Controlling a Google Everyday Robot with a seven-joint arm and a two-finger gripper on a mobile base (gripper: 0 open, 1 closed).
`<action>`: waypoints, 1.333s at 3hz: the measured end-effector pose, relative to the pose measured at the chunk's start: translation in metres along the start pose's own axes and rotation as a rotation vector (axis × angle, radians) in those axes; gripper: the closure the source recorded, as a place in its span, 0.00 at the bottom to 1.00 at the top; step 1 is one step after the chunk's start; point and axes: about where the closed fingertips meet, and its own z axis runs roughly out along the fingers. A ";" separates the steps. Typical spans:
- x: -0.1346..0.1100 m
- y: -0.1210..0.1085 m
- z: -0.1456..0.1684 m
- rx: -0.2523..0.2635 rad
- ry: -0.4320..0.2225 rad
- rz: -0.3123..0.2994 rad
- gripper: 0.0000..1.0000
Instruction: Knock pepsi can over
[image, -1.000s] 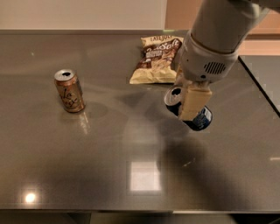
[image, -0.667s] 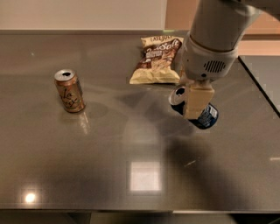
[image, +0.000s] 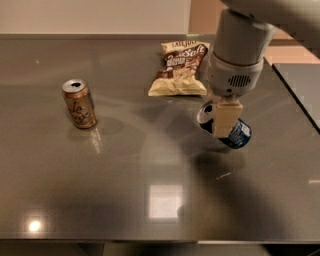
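One grey table (image: 100, 200) bears all items. Right of the chip bag (image: 180, 70), the robot arm (image: 240, 45) sets its gripper (image: 224, 125), grip state indiscernible, against the pepsi can (image: 241, 134). This can lies tipped, long axis diagonal, silver top toward the bag. Orange can (image: 79, 104): upright, well left.

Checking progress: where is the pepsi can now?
In the camera view, the pepsi can lies tilted right of centre, in front of the chip bag, partly behind the gripper.

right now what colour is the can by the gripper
Dark blue, silver top: the pepsi can, tilted under the gripper, camera view.
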 end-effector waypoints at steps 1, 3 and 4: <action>0.004 -0.006 0.014 -0.027 0.022 0.002 0.86; 0.006 -0.008 0.035 -0.068 0.063 -0.009 0.39; 0.006 -0.006 0.041 -0.079 0.068 -0.015 0.16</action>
